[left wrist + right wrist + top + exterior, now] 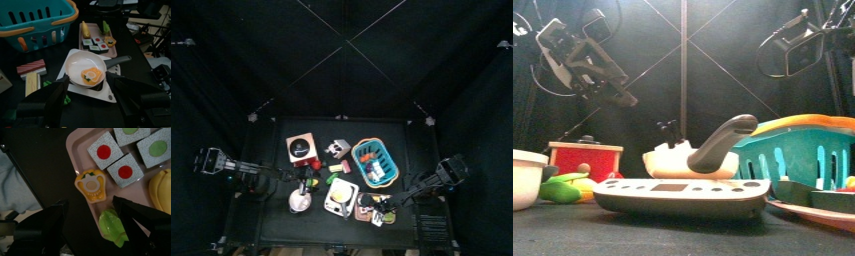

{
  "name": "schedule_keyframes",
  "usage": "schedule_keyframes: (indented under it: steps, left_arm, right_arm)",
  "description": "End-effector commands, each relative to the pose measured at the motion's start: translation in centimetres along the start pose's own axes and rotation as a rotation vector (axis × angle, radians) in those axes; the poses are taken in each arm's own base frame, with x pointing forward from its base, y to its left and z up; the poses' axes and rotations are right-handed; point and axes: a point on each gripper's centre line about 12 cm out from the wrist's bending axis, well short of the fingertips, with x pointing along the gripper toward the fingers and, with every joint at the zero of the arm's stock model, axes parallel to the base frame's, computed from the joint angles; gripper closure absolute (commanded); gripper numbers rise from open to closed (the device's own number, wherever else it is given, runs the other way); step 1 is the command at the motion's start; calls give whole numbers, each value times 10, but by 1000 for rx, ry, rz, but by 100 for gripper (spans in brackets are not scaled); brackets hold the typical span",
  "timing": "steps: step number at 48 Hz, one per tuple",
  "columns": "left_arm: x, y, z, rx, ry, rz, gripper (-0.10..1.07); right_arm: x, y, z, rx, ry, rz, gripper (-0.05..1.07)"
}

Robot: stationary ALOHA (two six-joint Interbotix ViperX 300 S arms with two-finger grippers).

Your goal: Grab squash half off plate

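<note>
The squash half [91, 185] is a yellow-orange piece lying at the rim of the pink plate [80, 150], beside square pieces with red and green dots [125, 170]. My right gripper [93, 220] is open and hangs just short of the squash half, not touching it. In the top view it is at the table's front right [386, 204]. My left gripper [90, 95] is open and empty to the left of a white pan [79, 62] holding an orange piece [91, 75]. The plate also shows in the left wrist view [99, 44].
A teal basket [30, 22] stands behind the pan, and a white toy stove lies under it. A banana [160, 188] and a green piece [113, 225] lie by the squash. A red box [587, 160] and a white bowl [527, 175] stand at the left.
</note>
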Motion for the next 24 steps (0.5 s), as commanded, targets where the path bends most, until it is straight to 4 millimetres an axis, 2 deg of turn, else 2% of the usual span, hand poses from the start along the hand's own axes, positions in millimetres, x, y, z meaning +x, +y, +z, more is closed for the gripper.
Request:
schedule_keyframes:
  steps: [1, 24]
  left_arm:
    - [0, 0, 6, 1, -20, 0, 3]
    - [-1, 2, -1, -50, -5, 18, 3]
  right_arm:
    - [-1, 4, 6, -33, -24, -3, 2]
    - [25, 2, 8, -92, 3, -83, 2]
